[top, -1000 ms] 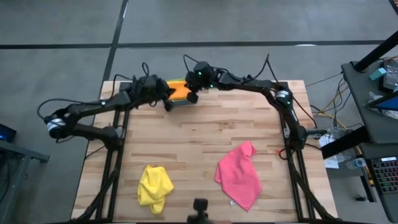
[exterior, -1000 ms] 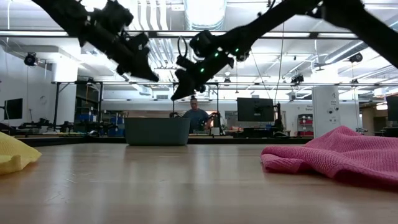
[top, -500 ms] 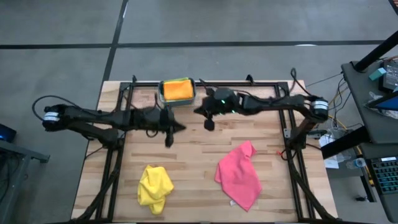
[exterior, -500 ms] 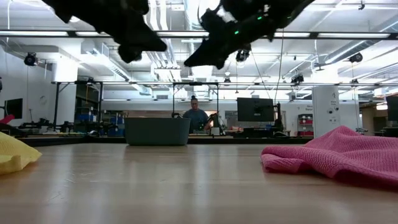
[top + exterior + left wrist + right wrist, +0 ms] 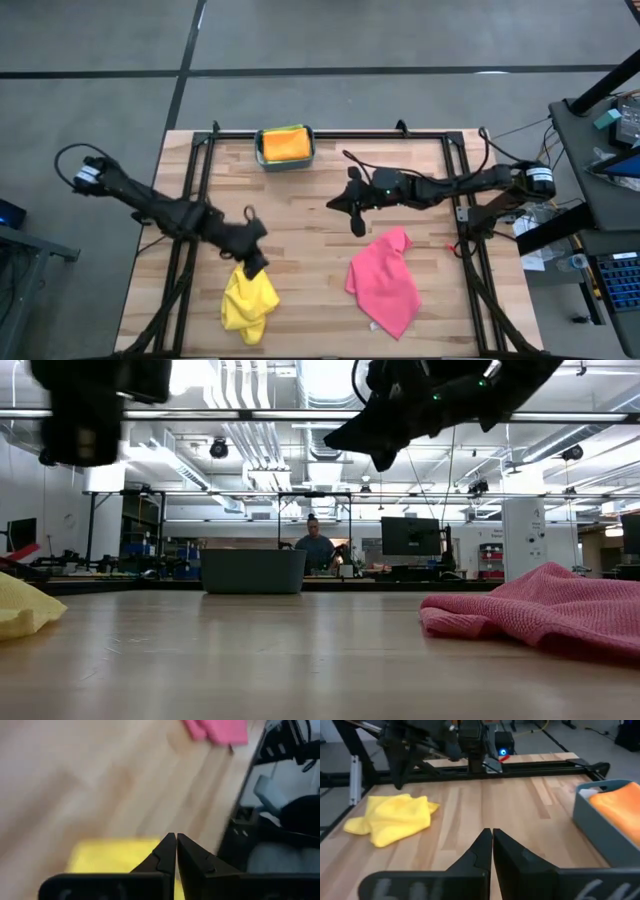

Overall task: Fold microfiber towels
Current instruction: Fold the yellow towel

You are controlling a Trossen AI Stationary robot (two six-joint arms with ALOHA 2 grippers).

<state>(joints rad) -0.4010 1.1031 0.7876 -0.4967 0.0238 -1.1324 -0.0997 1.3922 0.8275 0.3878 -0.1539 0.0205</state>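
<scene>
A crumpled yellow towel (image 5: 248, 300) lies near the table's front left and shows in the low view (image 5: 20, 610) and both wrist views (image 5: 110, 856) (image 5: 395, 817). Spread in a loose heap at the front right is a pink towel (image 5: 385, 280) (image 5: 540, 610). An orange towel (image 5: 285, 145) sits folded in the teal bin (image 5: 262, 160) at the far edge. My left gripper (image 5: 257, 270) (image 5: 176, 837) hangs shut above the yellow towel's far edge. My right gripper (image 5: 332, 205) (image 5: 491, 832) is shut, high over the table's middle, pointing toward the left.
Black frame rails (image 5: 330, 133) run along the table's far, left and right sides. The bare wooden top (image 5: 310, 250) lies between the two towels. A person sits at a desk beyond the bin (image 5: 317, 550).
Both grippers have left the bin at the far edge, staying shut. My left gripper has swung toward the near edge and turned, ending over the yellow towel. My right gripper has drawn back toward the right and near, over the table's middle. The towels have not moved.
</scene>
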